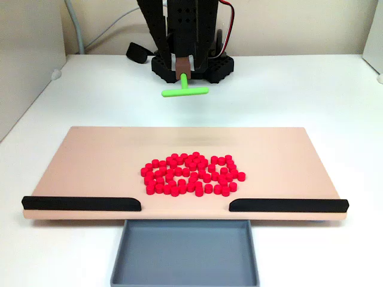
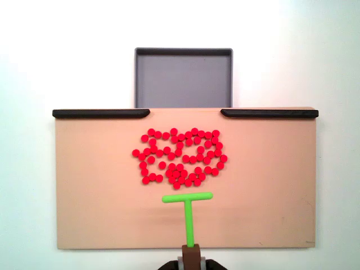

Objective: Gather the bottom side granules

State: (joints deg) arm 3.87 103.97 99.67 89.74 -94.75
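Fixed view: granules (image 2: 180, 158) between pusher (image 2: 187, 198), tray (image 2: 183, 53).

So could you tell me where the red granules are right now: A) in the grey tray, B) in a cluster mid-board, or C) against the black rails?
B: the granules lie clustered mid-board, short of the black rails; the grey tray holds none.

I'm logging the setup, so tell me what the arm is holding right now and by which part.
The gripper holds the green T-shaped pusher by the bottom end of its stem, crossbar pointing toward the red granules.
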